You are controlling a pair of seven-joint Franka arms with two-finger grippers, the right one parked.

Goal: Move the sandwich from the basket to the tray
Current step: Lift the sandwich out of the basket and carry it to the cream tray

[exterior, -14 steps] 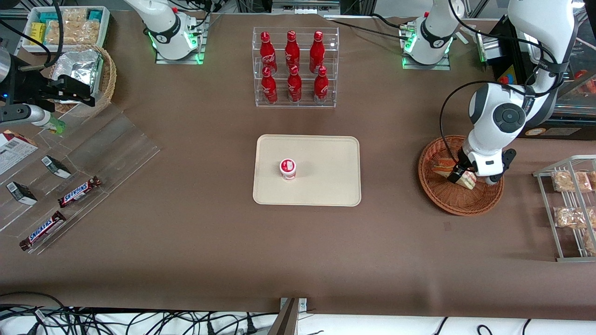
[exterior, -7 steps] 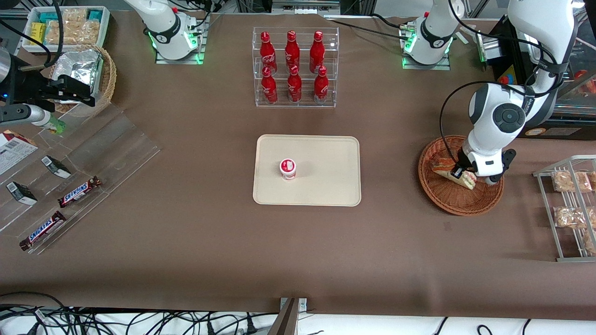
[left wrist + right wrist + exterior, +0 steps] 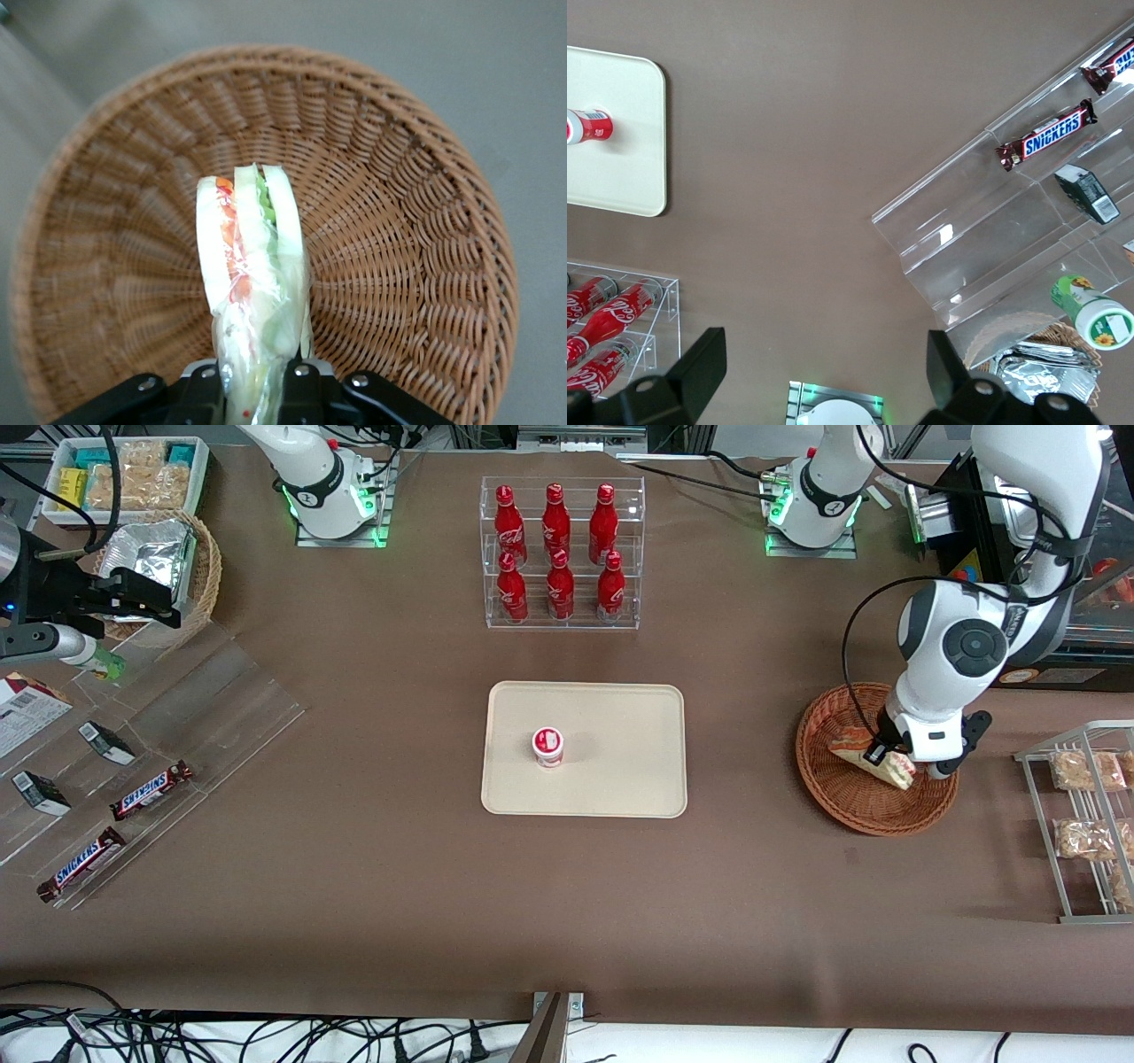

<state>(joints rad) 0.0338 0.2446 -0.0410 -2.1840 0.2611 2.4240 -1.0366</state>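
The sandwich (image 3: 852, 746) is a white-bread wedge with red and green filling in clear wrap. It stands on edge over the middle of the reddish-brown woven basket (image 3: 855, 817). My gripper (image 3: 877, 755) is shut on its wide end. In the left wrist view the sandwich (image 3: 252, 266) sticks out from between the two black fingers (image 3: 205, 396), with the basket (image 3: 399, 221) wicker all around it and my gripper (image 3: 257, 391) closed on the wrap. The cream tray (image 3: 620, 717) lies flat at the table's middle, well toward the parked arm from the basket.
A small red-and-white cup (image 3: 547, 746) stands on the tray. A clear stand of red bottles (image 3: 561, 553) is farther from the camera. A wire rack of bagged snacks (image 3: 1085, 815) sits beside the basket. Snickers bars (image 3: 151, 790) lie on the acrylic display.
The wrist has shifted slightly toward the working arm's end and risen a little. The sandwich has gone from lying loose in the basket to being held in the fingers.
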